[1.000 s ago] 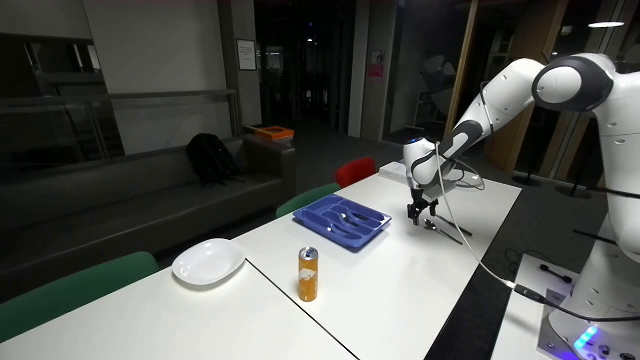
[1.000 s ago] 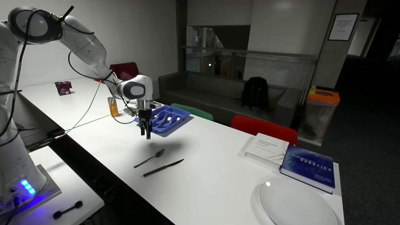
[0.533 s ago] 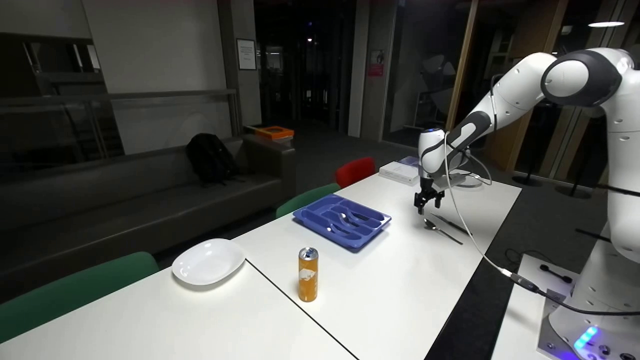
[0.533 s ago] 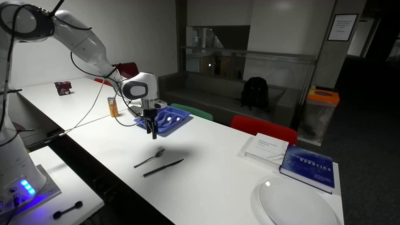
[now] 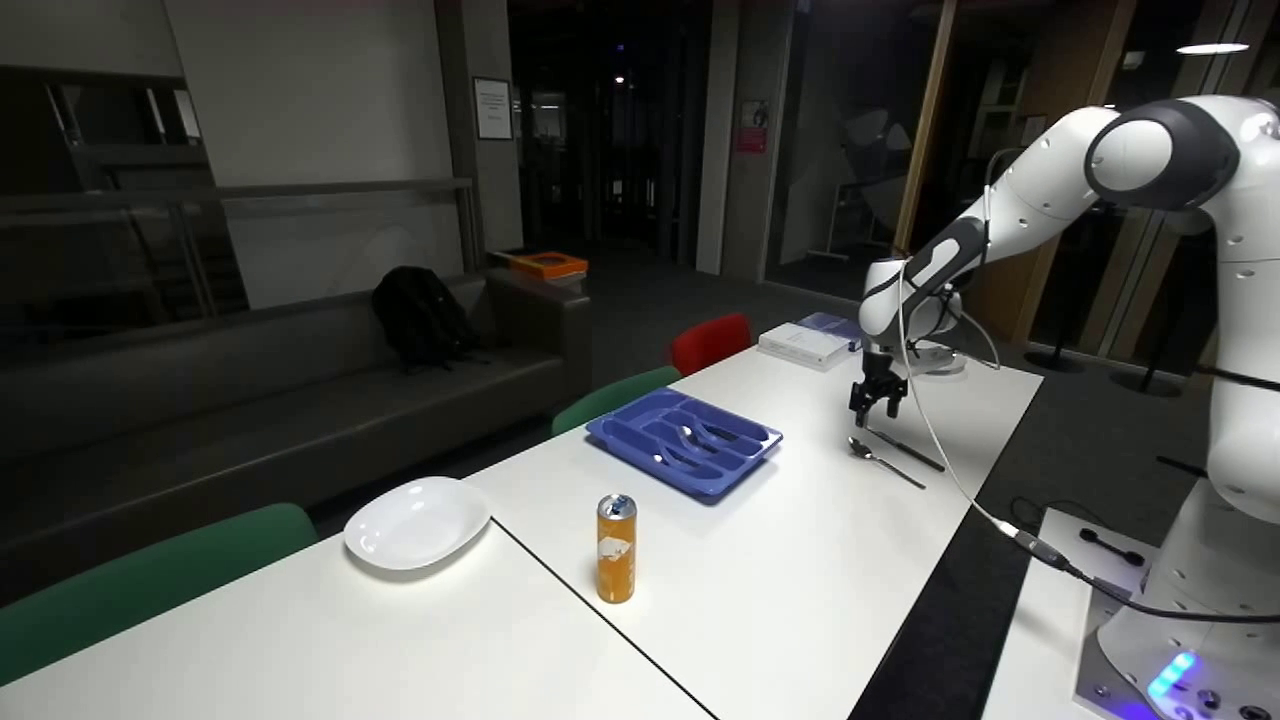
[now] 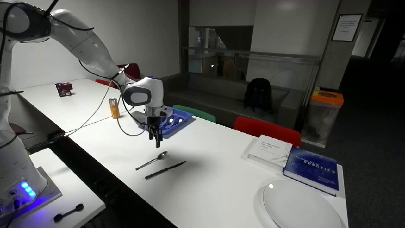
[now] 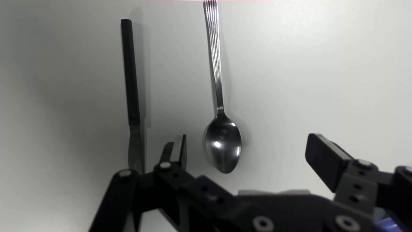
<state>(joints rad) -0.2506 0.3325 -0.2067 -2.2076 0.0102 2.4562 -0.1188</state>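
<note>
A shiny metal spoon with a ribbed handle (image 7: pixel 223 129) lies on the smooth white tabletop (image 7: pixel 273 80), its bowl framed between the fingertips of the black two-fingered gripper (image 7: pixel 246 145) in the wrist view. The fingers are spread wide and hold nothing; both exterior views show the gripper hanging above the table, apart from the spoon. Near the spoon and roughly parallel lies a table knife with a black handle and a metal blade (image 7: pixel 132 93), the blade partly hidden by the gripper.

Working well over this spot seems to call for careful centring: the bowl sits nearer the knife-side finger, so a slight shift toward the knife would even the gaps, yet that finger should come down in the strip between the two pieces, clear of the blade. The slim handle would probably give a surer hold than the curved, slippery bowl, and a slow, straight descent would spare the tips a knock.

Counted outward: one loose spoon, one loose knife; one blue plastic cutlery tray (image 5: pixel 632 440), its contents too small to count surely; one upright orange can with a silver top (image 5: pixel 616 560); two books, a white book (image 6: pixel 270 148) and a blue book (image 6: pixel 311 167); two white dishes, a rounded dish (image 5: pixel 415 525) and a flat round plate (image 6: pixel 300 202); one small dark red packet (image 6: pixel 64 89).
</note>
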